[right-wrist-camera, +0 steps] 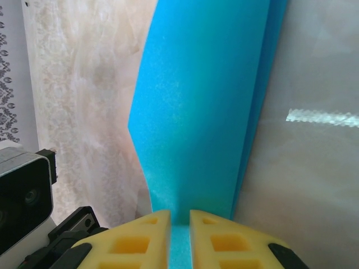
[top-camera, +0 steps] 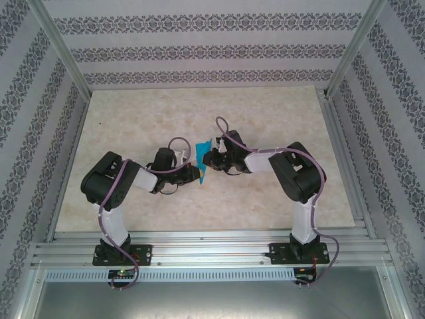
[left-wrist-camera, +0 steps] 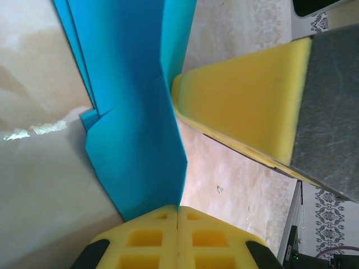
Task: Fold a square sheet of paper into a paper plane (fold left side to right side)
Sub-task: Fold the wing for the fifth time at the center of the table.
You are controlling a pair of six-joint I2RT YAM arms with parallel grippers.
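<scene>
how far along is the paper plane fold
Well along: the cyan-blue paper is already a narrow, layered pointed strip with creases. In hand: the left gripper pinches it between yellow fingers; the right gripper is part open. Left: final folds or release; which, I can't tell.

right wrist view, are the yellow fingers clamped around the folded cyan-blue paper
No, the two yellow fingers of the right gripper are apart, not clamped around the folded cyan-blue paper, which shows through the narrow gap between them.
</scene>
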